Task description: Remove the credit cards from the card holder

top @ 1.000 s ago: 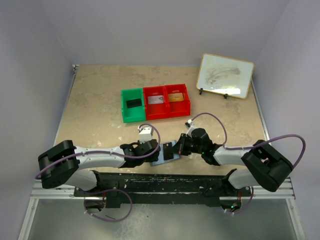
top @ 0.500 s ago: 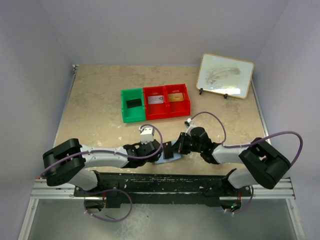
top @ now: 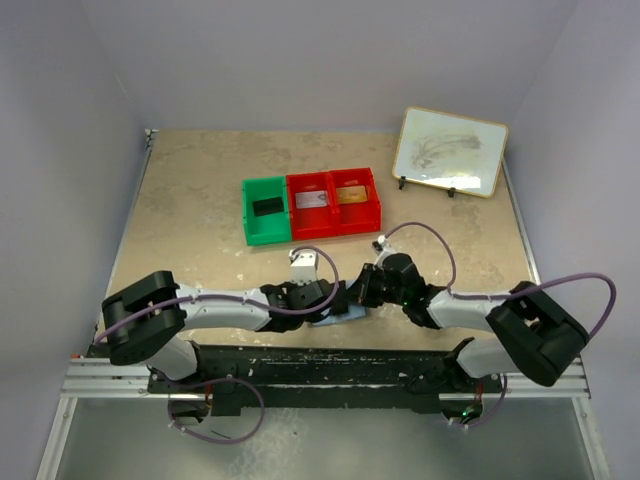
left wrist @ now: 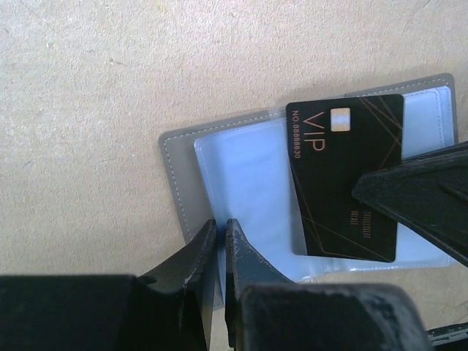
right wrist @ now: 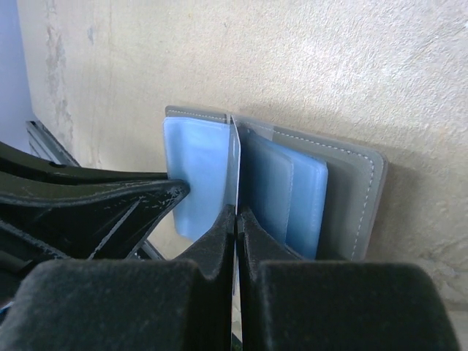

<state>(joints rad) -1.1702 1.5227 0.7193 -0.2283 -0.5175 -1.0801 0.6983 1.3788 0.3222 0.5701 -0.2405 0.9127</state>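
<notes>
Moved closer, left gripper [left wrist: 221, 228] pinches the card holder [left wrist: 181, 164] steady; opposite, right gripper [right wrist: 235, 216] clamps the black card [left wrist: 336, 175] for withdrawal.

**Three cameras converging on one spot**

The top camera is looking steeply down from above and behind the arms, far enough off to be taking in the whole table [top: 200, 200]. The left wrist camera is peering past the left hand [left wrist: 221, 238], close over the card holder [left wrist: 175, 157], seeing the black card [left wrist: 344, 183] face-on. The right wrist camera is sighting low along the right hand [right wrist: 235, 219] from the opposite side, catching that card edge-on. All three are sharing the holder at the table's near edge.
</notes>
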